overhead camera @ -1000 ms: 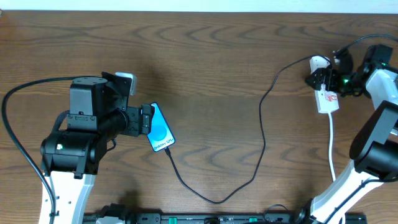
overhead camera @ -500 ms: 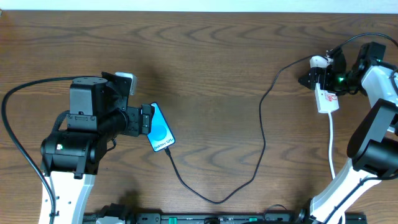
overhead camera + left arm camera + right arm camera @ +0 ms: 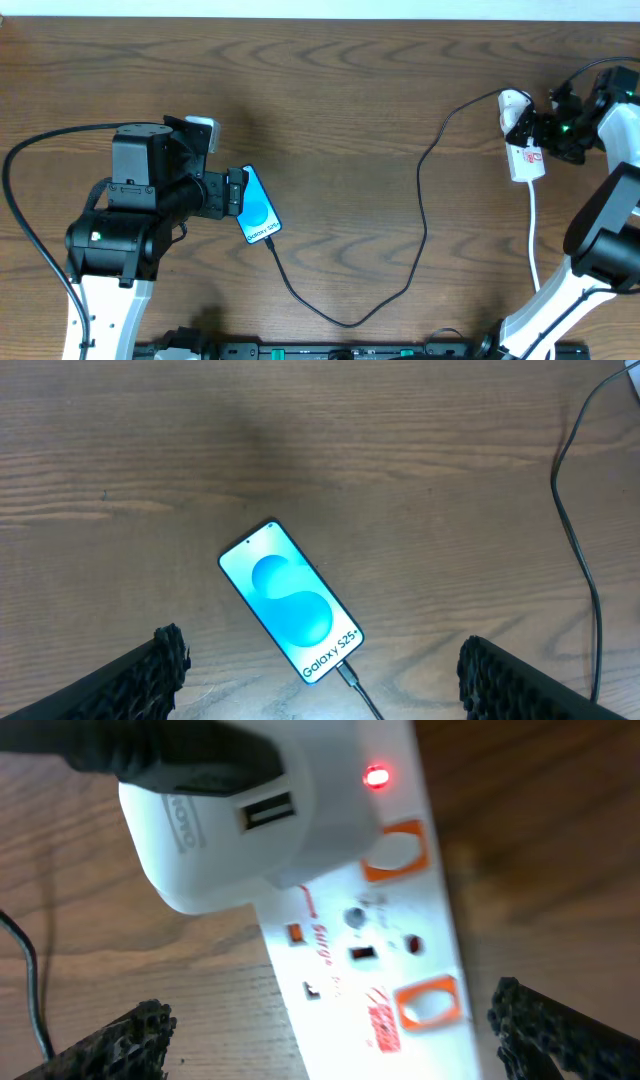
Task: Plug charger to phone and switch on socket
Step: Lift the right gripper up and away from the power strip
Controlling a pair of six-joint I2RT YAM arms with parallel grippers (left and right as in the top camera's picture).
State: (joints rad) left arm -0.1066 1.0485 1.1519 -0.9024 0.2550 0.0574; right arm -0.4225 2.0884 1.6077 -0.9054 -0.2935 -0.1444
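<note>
Phone (image 3: 290, 602): lying face up on the worktop (image 3: 420, 450), blue screen glowing, slanting between your left fingers (image 3: 160, 665), which are standing spread wide and gripping nothing. Charger (image 3: 421, 215): black cable running from the phone's lower end, looping toward the near edge, then climbing to the white adapter (image 3: 230, 830) sitting in the socket (image 3: 400, 950). Socket: lying at the worktop's far right, white cord (image 3: 532, 230) trailing toward the near edge, a red lamp (image 3: 376, 776) glowing beside the adapter. Right fingers (image 3: 125, 1035): you are holding them spread wide over the strip, one on each side, pinching nothing.
</note>
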